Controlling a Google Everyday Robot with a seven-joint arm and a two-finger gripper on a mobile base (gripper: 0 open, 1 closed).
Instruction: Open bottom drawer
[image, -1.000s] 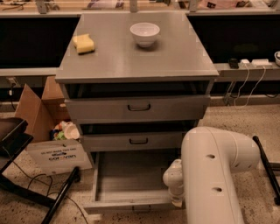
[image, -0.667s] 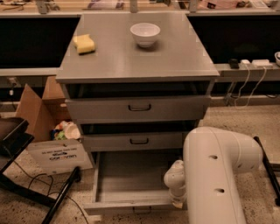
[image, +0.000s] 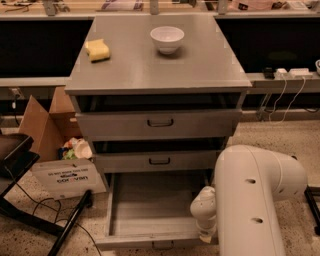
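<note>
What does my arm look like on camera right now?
The arm is a bulky, smooth white shell with two small dark holes on its side, narrowing to a rounded white wrist. The gripper, also pale, sits at the bottom drawer's front right corner. No cables or markings show.

End effector (image: 204, 232) at right front corner of pulled-out bottom drawer (image: 150, 206).

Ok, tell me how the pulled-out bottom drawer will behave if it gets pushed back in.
The bottom drawer looks empty, so it is probably light and should slide back easily. Its grey metal walls look stiff, unlikely to flex. The gripper sits by its front right corner; a push from there might skew it slightly.
</note>
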